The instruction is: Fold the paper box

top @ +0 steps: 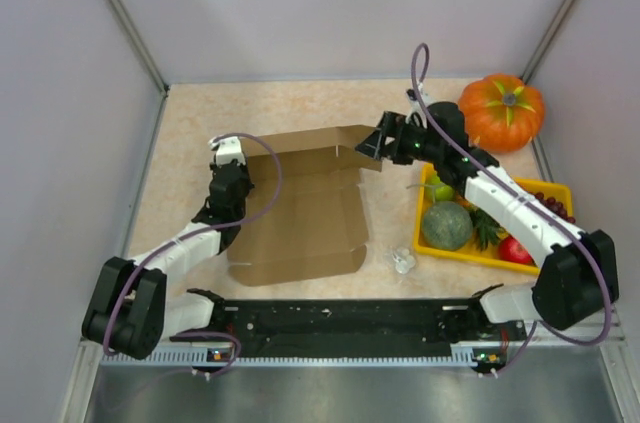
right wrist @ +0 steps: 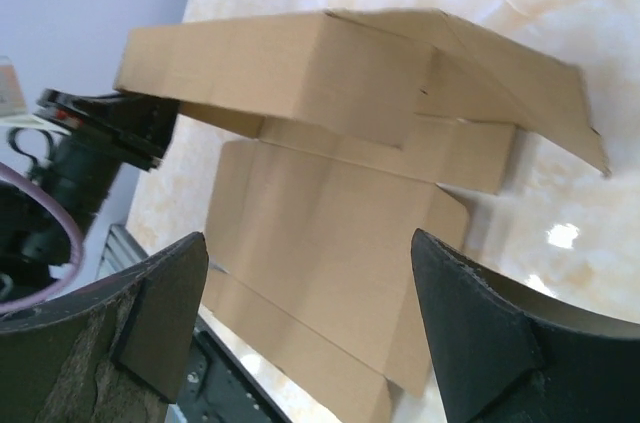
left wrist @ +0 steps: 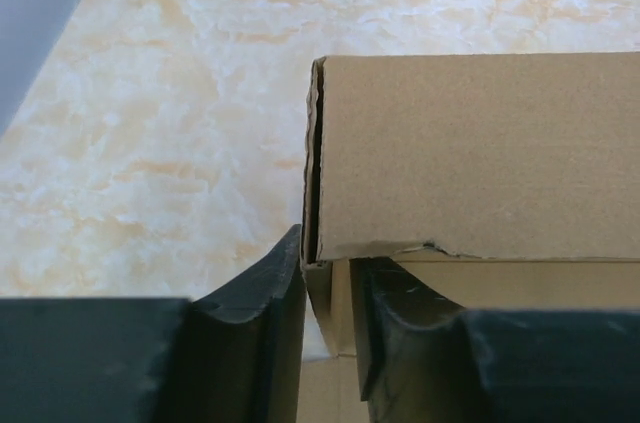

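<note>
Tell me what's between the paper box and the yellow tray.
Top view: bare table, plus one small whitish object by the yellow tray, not touching the paper box.

Orange pumpkin (top: 503, 111) far-right corner, yellow tray (top: 555, 186) w/ green melon (top: 446, 226), small white obj (top: 403, 261) beside tray

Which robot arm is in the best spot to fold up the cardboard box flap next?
Probably right. The left end effector straddles a raised edge of the paper box; the right end effector hangs open, right at a raised flap.
</note>
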Controlling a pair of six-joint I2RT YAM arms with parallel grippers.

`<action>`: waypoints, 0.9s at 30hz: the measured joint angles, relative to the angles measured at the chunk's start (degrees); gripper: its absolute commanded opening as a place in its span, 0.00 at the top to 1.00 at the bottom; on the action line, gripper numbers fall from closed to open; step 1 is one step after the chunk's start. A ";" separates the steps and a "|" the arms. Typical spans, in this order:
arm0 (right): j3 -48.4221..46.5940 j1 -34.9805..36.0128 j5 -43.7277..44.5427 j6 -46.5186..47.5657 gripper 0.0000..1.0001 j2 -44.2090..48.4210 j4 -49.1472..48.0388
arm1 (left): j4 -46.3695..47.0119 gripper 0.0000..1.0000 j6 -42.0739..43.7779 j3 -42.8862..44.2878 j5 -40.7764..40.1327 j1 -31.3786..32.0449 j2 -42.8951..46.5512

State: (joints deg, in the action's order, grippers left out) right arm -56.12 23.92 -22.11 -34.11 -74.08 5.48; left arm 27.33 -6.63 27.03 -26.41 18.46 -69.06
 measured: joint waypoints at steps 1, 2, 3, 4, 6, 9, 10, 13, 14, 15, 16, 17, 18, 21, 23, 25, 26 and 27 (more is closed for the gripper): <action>-3.19 0.85 0.26 -0.24 0.19 -1.99 1.70 | 0.33 0.80 0.31 0.00 -0.02 0.00 0.00; -5.38 1.60 0.50 -0.44 0.19 -3.41 2.49 | 0.76 0.82 0.66 0.00 -0.02 0.00 0.00; -7.78 2.56 1.03 -0.46 0.20 -4.83 3.63 | 1.07 0.85 0.94 0.00 -0.02 0.00 0.00; -10.40 3.52 1.60 -0.42 0.21 -6.32 4.96 | 1.36 0.87 1.14 0.00 -0.07 0.00 0.00; -15.39 4.94 2.40 -0.24 0.24 -9.29 7.52 | 1.86 0.90 1.38 -0.04 -0.15 0.00 0.00; -23.45 6.10 3.02 -0.22 0.26 -15.19 10.51 | 3.39 1.00 2.19 -0.37 0.04 0.02 0.00; -24.85 6.36 3.28 -0.20 0.27 -16.63 11.08 | 3.89 1.00 2.43 -0.57 0.04 0.00 0.00; -26.88 6.71 4.70 0.24 0.29 -19.61 13.46 | 5.53 1.00 2.97 -1.51 0.04 0.00 0.04; -27.32 6.73 4.85 0.52 0.30 -20.35 14.23 | 6.32 1.00 3.23 -2.05 0.04 0.00 0.07; -27.93 6.84 5.09 0.72 0.30 -21.29 14.80 | 7.10 1.00 3.48 -2.62 0.04 0.00 0.11; -28.48 6.95 5.42 1.05 0.30 -22.18 15.34 | 7.69 1.00 3.63 -3.15 0.02 0.00 0.17; -28.89 7.06 5.68 1.40 0.30 -22.97 15.56 | 8.07 1.00 3.72 -3.45 0.04 0.00 0.22; -29.20 7.15 5.88 1.60 0.30 -23.52 15.85 | 8.68 1.00 3.85 -3.76 0.04 0.00 0.28; -30.23 7.32 5.90 1.88 0.30 -24.85 16.72 | 9.64 1.00 4.00 -4.09 0.07 0.00 0.33; -30.64 7.39 5.57 1.51 0.30 -25.64 16.55 | 10.23 1.00 4.22 -4.22 0.07 0.00 0.44; -30.64 7.48 5.11 0.81 0.31 -26.21 16.39 | 10.54 1.00 4.39 -4.26 0.11 0.00 0.66; -30.64 7.48 4.66 0.11 0.32 -26.51 16.04 | 10.71 1.00 4.46 -4.26 0.11 0.00 0.76; -30.60 7.48 4.17 -0.66 0.32 -26.73 15.52 | 10.86 1.00 4.52 -4.26 0.11 0.00 0.83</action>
State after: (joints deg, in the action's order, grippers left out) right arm -86.72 31.40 -17.93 -34.76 -100.82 20.99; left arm 38.20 -2.11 22.76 -26.30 18.46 -68.23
